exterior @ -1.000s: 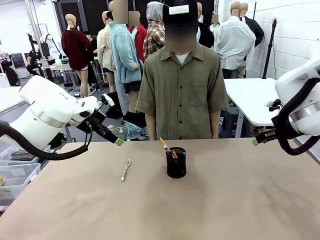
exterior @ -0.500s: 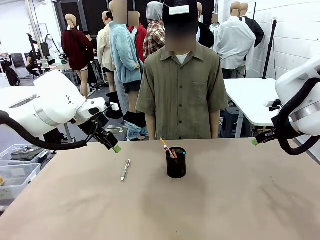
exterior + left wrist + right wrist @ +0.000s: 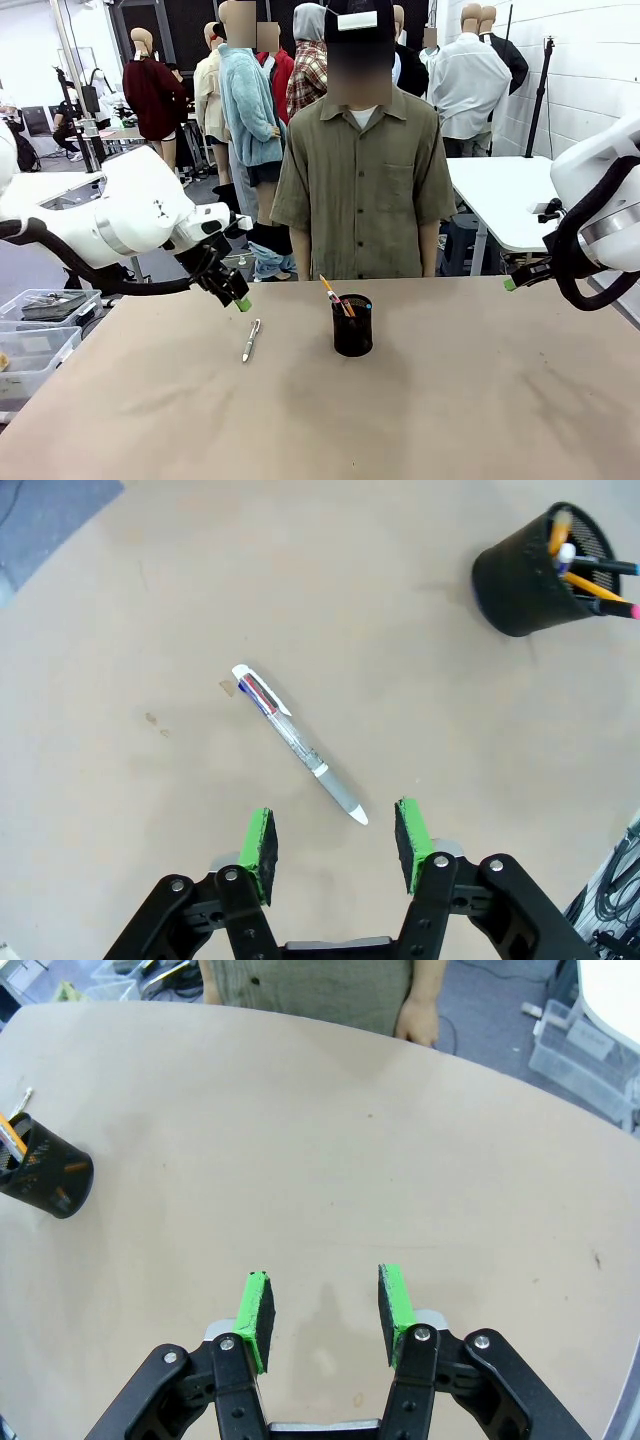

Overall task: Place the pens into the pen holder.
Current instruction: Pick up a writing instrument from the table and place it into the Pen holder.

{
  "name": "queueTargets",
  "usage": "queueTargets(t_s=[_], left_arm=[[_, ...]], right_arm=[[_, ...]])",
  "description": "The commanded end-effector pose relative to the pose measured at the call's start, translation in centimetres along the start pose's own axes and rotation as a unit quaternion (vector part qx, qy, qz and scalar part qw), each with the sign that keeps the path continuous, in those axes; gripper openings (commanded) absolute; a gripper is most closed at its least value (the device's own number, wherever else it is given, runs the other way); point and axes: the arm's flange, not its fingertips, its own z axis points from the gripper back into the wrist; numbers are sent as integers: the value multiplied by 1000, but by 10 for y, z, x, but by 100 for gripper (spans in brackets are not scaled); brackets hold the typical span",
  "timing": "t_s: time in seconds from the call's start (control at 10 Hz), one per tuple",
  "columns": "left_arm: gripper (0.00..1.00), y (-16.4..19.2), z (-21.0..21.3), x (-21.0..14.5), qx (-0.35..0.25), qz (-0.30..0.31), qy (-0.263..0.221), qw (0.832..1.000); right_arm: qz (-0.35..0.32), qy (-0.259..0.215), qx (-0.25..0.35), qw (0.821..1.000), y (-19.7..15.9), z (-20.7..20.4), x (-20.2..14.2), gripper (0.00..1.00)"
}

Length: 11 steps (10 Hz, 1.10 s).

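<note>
Now: table (image 3: 450,400) level; left gripper (image 3: 335,813) hovers low over it, fingers moderately apart, empty; right gripper (image 3: 322,1300) likewise, off at the side; pen holder (image 3: 352,328) mid-table, partly filled; silver-white pen (image 3: 295,742) flat to its left. Risk: jaws close askew to the barrel, so the pen pivots or rolls away. Left wrist view: long axis diagonal, tip toward the fingers.

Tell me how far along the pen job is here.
Done: several pens stand in the pen holder. In hand: the left gripper, open and empty, hovers just above the silver-white pen lying on the table. Left: grasping that one loose pen and dropping it in. The right gripper is open and empty, off to the side.
</note>
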Motion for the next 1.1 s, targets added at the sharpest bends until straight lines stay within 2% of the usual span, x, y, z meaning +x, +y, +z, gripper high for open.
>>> queueTargets(t_s=[0.0, 0.3, 1.0], left_arm=[[63, -3, -20, 20, 8, 21, 43, 999], [63, -1, -52, 34, 24, 40, 87, 995], [63, 2, -90, 47, 82, 74, 120, 987]], right_arm=[[5, -5, 6, 1000, -1, -1, -1, 55], [5, -5, 6, 1000, -1, -1, -1, 55], [5, -5, 6, 1000, -1, -1, -1, 55]])
